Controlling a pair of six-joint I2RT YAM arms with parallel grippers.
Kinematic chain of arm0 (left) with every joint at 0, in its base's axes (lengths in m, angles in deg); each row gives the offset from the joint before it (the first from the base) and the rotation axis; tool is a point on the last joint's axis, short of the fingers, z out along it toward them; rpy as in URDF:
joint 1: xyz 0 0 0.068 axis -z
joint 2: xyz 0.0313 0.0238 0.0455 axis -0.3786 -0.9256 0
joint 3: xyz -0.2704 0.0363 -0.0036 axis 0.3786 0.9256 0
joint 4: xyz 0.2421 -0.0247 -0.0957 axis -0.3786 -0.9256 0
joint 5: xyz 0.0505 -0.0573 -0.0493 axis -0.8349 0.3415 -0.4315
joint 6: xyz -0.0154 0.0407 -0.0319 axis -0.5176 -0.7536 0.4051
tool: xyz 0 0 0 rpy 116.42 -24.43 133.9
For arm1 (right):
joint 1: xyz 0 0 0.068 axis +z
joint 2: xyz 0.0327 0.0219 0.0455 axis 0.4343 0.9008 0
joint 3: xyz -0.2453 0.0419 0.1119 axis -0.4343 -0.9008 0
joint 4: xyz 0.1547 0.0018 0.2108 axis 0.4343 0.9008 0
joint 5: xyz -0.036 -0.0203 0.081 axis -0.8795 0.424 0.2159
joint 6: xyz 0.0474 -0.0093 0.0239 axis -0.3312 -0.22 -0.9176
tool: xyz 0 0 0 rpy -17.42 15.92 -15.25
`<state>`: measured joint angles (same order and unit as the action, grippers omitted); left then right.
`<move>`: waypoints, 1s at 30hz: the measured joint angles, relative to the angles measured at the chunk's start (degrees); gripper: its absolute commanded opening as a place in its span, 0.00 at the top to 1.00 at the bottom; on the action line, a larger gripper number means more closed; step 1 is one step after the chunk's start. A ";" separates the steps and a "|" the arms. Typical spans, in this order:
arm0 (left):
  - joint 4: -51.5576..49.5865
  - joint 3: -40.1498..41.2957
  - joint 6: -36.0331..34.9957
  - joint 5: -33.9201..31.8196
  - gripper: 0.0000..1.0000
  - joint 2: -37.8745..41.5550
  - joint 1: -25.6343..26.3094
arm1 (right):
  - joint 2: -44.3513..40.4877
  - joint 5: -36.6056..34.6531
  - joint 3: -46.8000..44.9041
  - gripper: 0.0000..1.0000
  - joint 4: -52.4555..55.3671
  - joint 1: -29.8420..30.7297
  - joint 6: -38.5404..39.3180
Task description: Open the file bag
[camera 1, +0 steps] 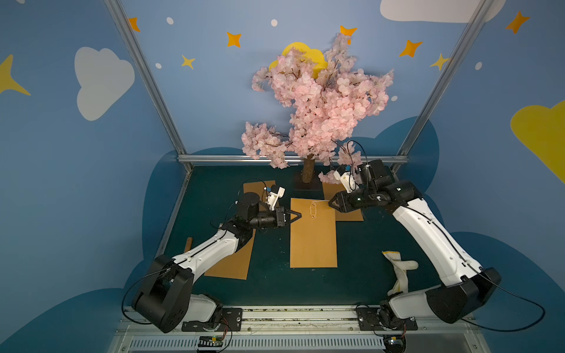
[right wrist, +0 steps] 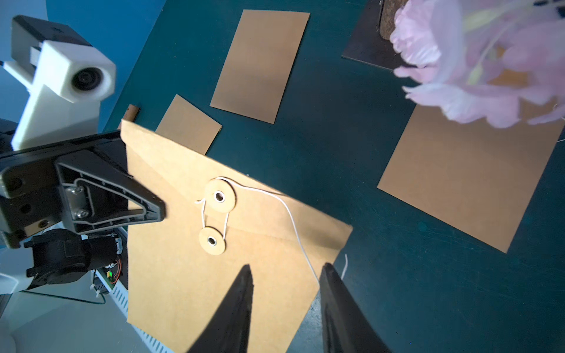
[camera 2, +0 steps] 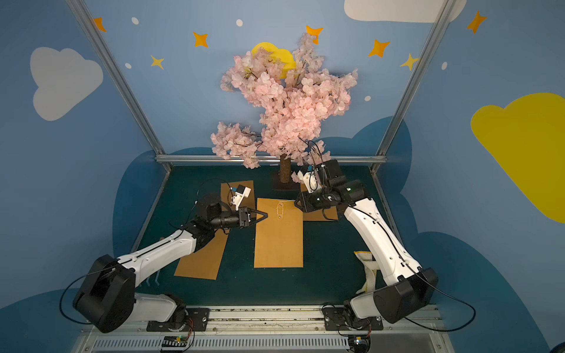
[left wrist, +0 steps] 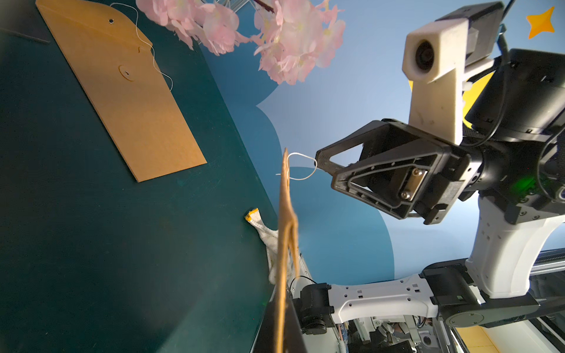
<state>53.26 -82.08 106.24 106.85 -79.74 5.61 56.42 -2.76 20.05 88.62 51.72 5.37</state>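
The file bag [camera 1: 313,241] is a tan kraft envelope held up above mid-table, seen in both top views [camera 2: 278,241]. Its flap is held down by a white string [right wrist: 290,214] wound between two round paper buttons [right wrist: 219,196]. My left gripper [camera 1: 298,215] is shut on the bag's left edge near the flap; the left wrist view shows that edge-on bag [left wrist: 286,214] between the jaws. My right gripper [right wrist: 287,269] hovers open over the bag's top right corner. The loose string runs against one fingertip [right wrist: 327,269] without being pinched.
Other kraft envelopes lie under the left arm [camera 1: 232,262], at the back left [camera 1: 256,188] and under the right gripper [camera 1: 350,215]. A pink blossom tree [camera 1: 318,107] stands at the back, overhanging the right wrist. A white glove [camera 1: 400,272] lies at the right.
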 measured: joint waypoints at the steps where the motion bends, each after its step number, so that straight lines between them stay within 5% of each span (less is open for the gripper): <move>1: 0.00 0.00 0.00 0.00 0.98 0.00 0.00 | 0.26 0.09 0.00 0.63 0.02 0.00 0.09; 18: 0.02 0.00 0.02 0.26 0.98 0.00 -0.09 | 1.99 0.42 -0.90 0.77 0.07 -0.02 0.50; 25: 0.02 0.00 0.02 0.44 0.97 0.11 -0.09 | 2.89 0.39 -0.90 0.98 0.04 -0.02 0.50; 30: 0.02 0.00 0.02 0.46 0.98 0.35 -0.11 | 2.86 0.66 -0.90 1.00 -0.57 -0.02 -0.15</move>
<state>53.28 -82.08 106.26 107.30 -79.39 5.50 59.29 -2.11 19.16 88.06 51.69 5.22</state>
